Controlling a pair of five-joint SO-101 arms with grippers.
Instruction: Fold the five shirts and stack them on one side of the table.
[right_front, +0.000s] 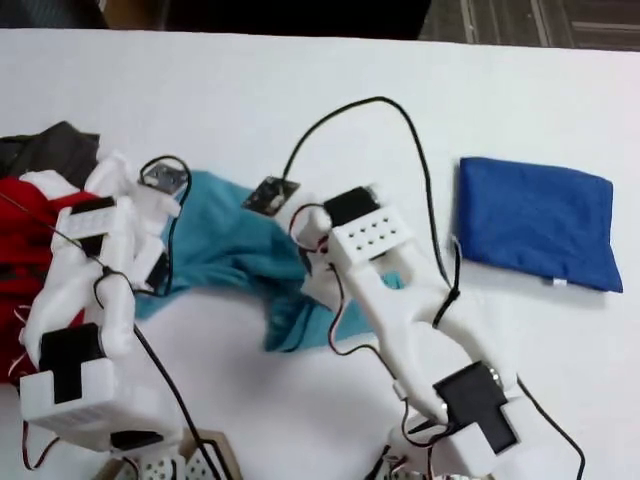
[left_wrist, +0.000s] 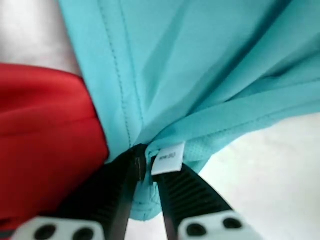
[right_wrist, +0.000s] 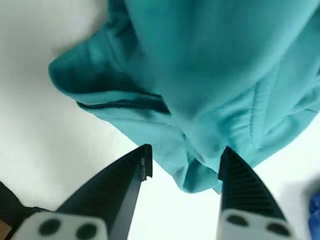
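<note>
Looking down from the high view: finds a teal shirt (right_front: 235, 255) lying crumpled at the middle of the white table (right_front: 300, 90), between the two arms. Finds a blue shirt (right_front: 535, 222) folded flat on the right side of the table, well apart from the teal one. Finds a red shirt (right_front: 25, 240) heaped at the left edge, with a dark grey shirt (right_front: 50, 150) touching it on the far side. Places the left arm (right_front: 85, 290) over the red shirt and up against the teal shirt's left edge, and the right arm (right_front: 400, 310) over the teal shirt's right part, with black cables (right_front: 420, 150) looping across the table. Turning to the left wrist view: shows the left gripper (left_wrist: 147, 162) pinched tight on the teal shirt's hem, right beside a small white label (left_wrist: 168, 158), with red cloth touching the teal alongside. Turning to the right wrist view: shows the right gripper (right_wrist: 185, 155) spread wide, its black jaws either side of a bunched fold of teal cloth, clamping nothing, with white table on both sides.
</note>
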